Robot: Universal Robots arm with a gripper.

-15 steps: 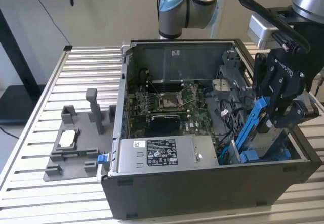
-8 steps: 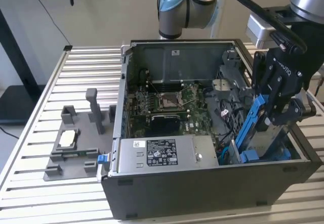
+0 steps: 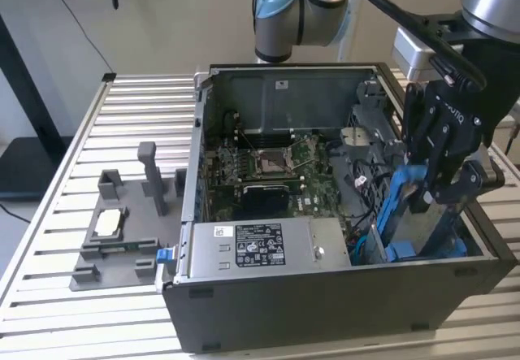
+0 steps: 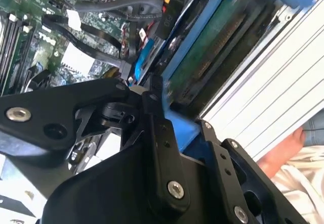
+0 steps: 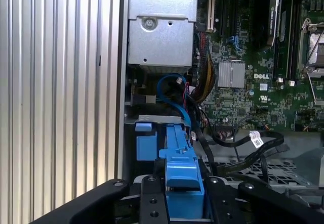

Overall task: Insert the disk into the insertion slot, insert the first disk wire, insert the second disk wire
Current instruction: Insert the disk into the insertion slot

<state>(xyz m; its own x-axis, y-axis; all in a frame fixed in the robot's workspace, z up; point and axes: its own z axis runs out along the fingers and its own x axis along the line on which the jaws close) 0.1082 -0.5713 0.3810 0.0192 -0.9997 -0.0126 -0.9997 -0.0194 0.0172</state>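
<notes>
Aluminium slats run the length of the table (image 3: 49,238), pale and ribbed, and they carry everything here. An open computer case (image 3: 325,311) lies on them with its inside facing up, showing a green motherboard (image 3: 268,169) and a long grey box with a white sticker (image 3: 260,246) along its near wall. Toward the exterior view's left, apart from the case, a grey moulded fixture (image 3: 122,238) lies flat on the slats with a small square chip (image 3: 108,223) lying on it. Behind the table stands a plain, light wall (image 3: 162,19), and a dark slanted post (image 3: 24,92) rises at the exterior view's far left. The arm's blue-capped joint (image 3: 280,19) hangs above the far side of the case.

The black gripper (image 3: 429,193) is over the case's corner on the exterior view's right, its fingers (image 5: 152,193) closed against the two sides of the disk (image 3: 396,206). The disk is held on edge, steeply tilted, its bright blue carrier frame reaching down from the fingers into the case. In the first wrist view the frame is seen end-on, lying just beside a blue tab of the insertion slot (image 5: 144,148); whether it is fully seated I cannot tell. Black cables (image 5: 238,138) and a thin blue cable (image 5: 172,90) loop loosely near the cage. In the second wrist view, past the table's edge, something skin-toned and a pale cloth (image 4: 304,183) show, perhaps a person's hand.
</notes>
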